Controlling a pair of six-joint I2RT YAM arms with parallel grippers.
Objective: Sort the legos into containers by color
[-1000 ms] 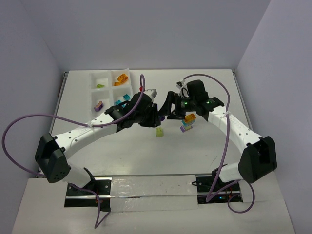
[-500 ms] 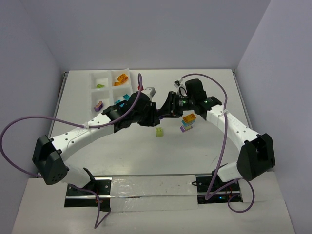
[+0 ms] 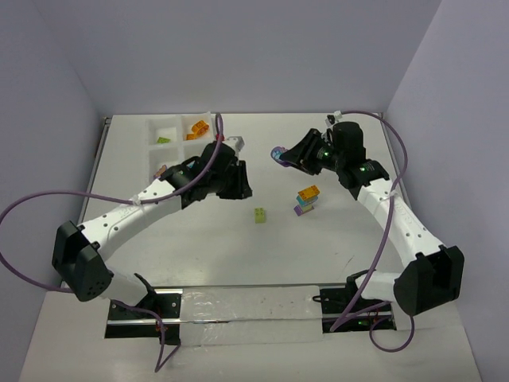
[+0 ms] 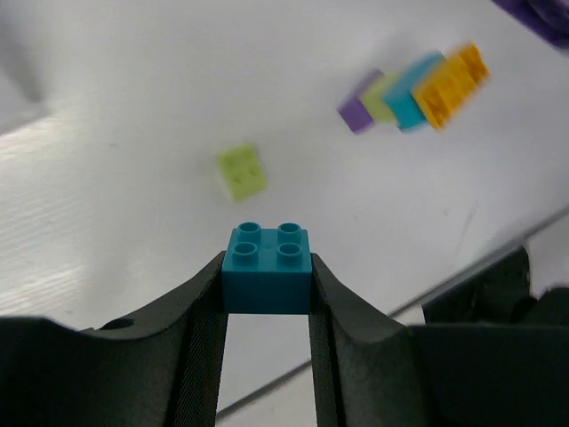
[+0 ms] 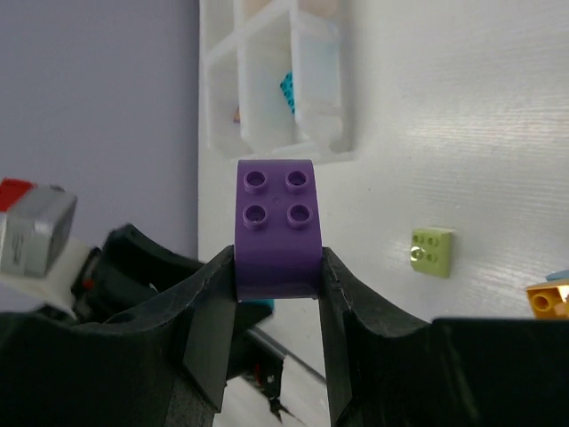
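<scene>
Left end effector (image 4: 267, 283): clenched on a teal brick (image 4: 267, 267), one finger pressed against each side face, studs toward the wrist camera. The brick is held clear of the desk (image 4: 107, 89). Ahead of the fingertips you see a single lime brick (image 4: 241, 172) lying on the desk. Farther ahead and to the right lies a stack (image 4: 413, 89) of purple, lime, teal and orange bricks, blurred in this view.

Right end effector (image 5: 277, 267): clenched on a purple brick (image 5: 276, 227), studs toward the wrist camera. Beyond the fingertips you see the white tray (image 5: 222, 133), with a teal piece (image 5: 288, 89) in one compartment. The lime brick lies to the right of the fingertips.

From the top camera, the left end effector sits just beside the tray's right side, and the right end effector is well apart from it, farther right. Orange bricks (image 3: 198, 127) occupy the tray's far right compartment. The left arm hides the near compartments.
</scene>
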